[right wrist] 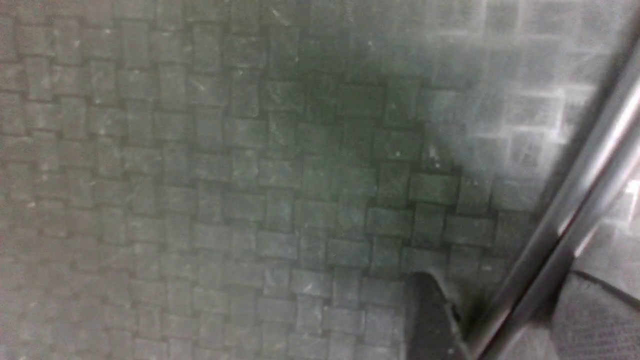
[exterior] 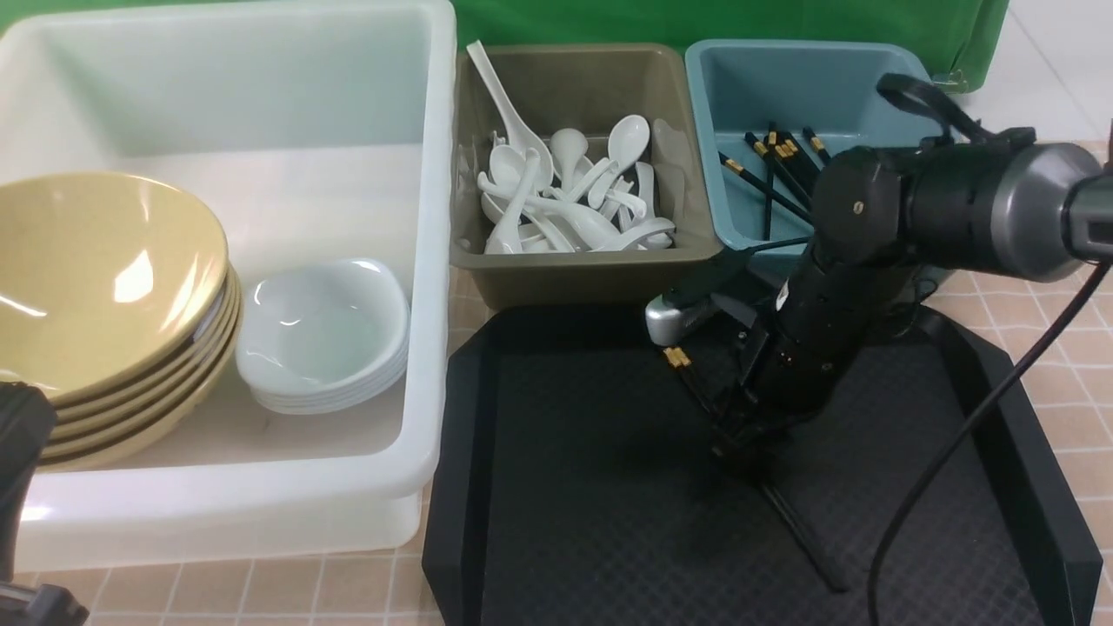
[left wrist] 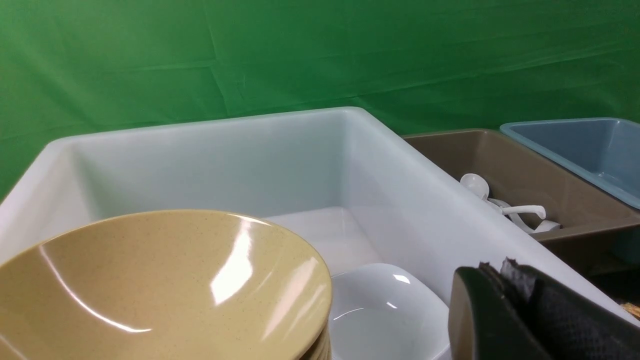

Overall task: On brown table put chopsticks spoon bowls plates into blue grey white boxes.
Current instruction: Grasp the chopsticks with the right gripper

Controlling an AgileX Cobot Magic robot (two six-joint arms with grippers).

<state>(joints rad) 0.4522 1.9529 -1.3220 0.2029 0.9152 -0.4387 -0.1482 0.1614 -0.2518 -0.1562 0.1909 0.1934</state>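
Right fingers [right wrist: 431,320] flank the chopsticks [right wrist: 575,215] on the tray [right wrist: 200,175]; clamped or not — unclear.

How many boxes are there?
3. The big white tub is on the left, the olive-grey box in the middle, the teal-blue box on the right. No others show.

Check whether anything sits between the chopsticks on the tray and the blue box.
Nothing visible does. The chopsticks lie on the black tray under the right pincer; only the near wall of the blue box rises ahead, so they need lifting over it.
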